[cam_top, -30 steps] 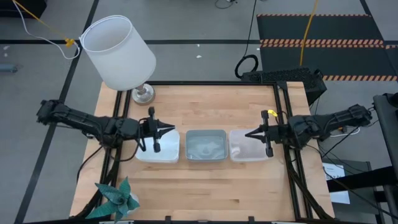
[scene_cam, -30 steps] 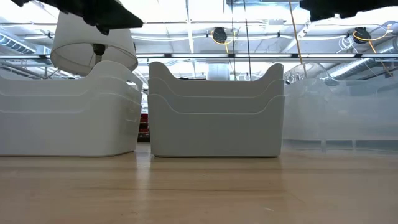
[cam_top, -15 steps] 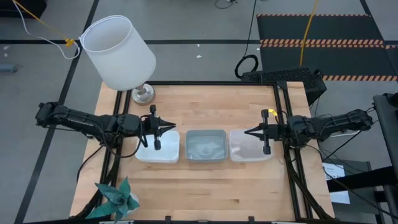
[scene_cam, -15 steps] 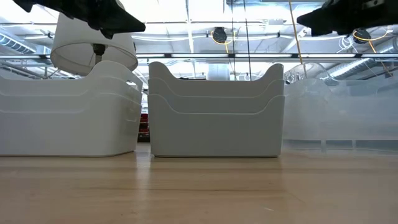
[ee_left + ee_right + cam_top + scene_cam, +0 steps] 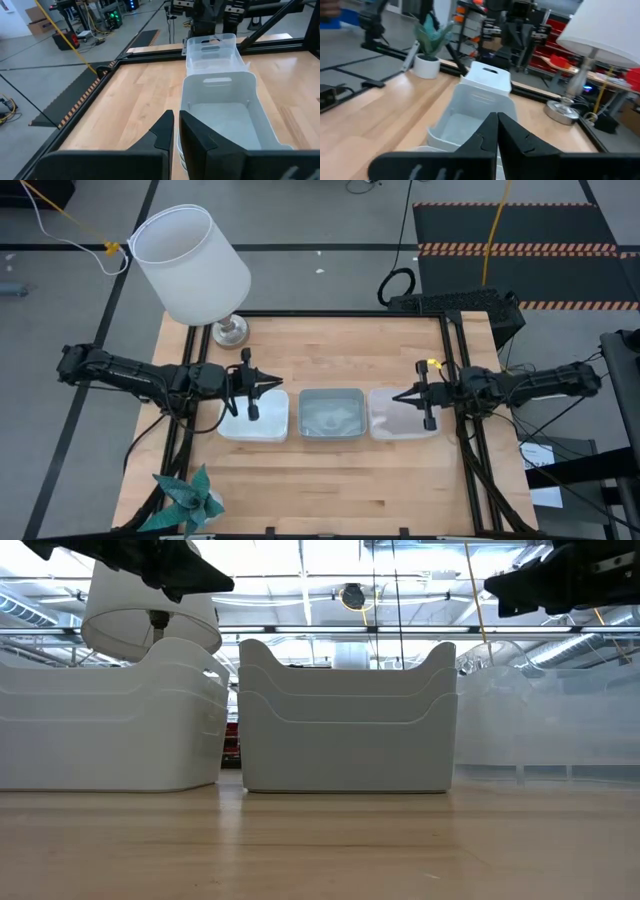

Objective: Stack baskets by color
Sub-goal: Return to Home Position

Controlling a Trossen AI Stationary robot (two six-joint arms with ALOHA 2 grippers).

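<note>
Though three-high each, white stack [image 5: 268,426], grey-blue stack [image 5: 332,416], clear stack [image 5: 393,423] abreast; left gripper [image 5: 176,118], right gripper [image 5: 496,118] closed, empty.

High view looks straight down on the counter [image 5: 340,480]; low view sits level, near the baskets [image 5: 347,730]. Wrist views seemingly face each other.

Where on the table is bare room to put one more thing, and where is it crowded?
Crowded: the middle row, where the white stack, grey-blue stack and clear stack stand close, left gripper and right gripper above its ends. Free: the table strip between that row and the edge with the plant, and the strip between the row and the lamp base.
</note>
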